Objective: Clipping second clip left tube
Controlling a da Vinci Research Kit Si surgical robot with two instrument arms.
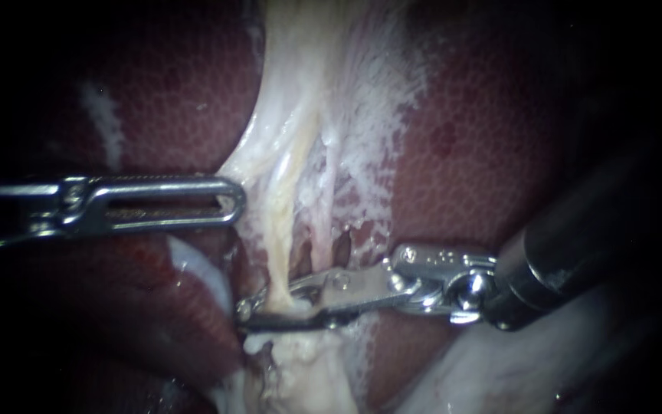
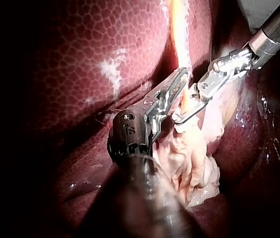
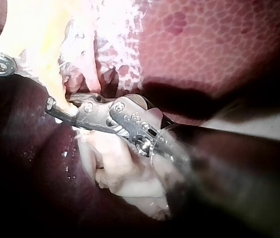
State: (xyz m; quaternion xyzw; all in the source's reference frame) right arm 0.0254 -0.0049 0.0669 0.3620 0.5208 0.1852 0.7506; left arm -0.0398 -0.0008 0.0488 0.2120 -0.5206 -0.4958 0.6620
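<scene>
The claw of the right instrument (image 1: 245,316) is seen clamped narrow across the left tube (image 1: 279,238), one half on the far side and one on the near side, both touching it. The yellowish tube is held low down, just above the lump of pale tissue (image 1: 300,372) at the near edge. From the claw, the bright hinge and the dark shaft are followed out to the right. Just right of the held tube, a thinner whitish strand (image 1: 323,215) is seen running alongside, apart from the claw's tip. Further left and slightly farther off, the left instrument (image 1: 235,203) is laid level. Its slotted claw is closed, with the rounded tip touching the pale edge beside the tube. Dark red liver (image 1: 484,153) is spread on both sides.
</scene>
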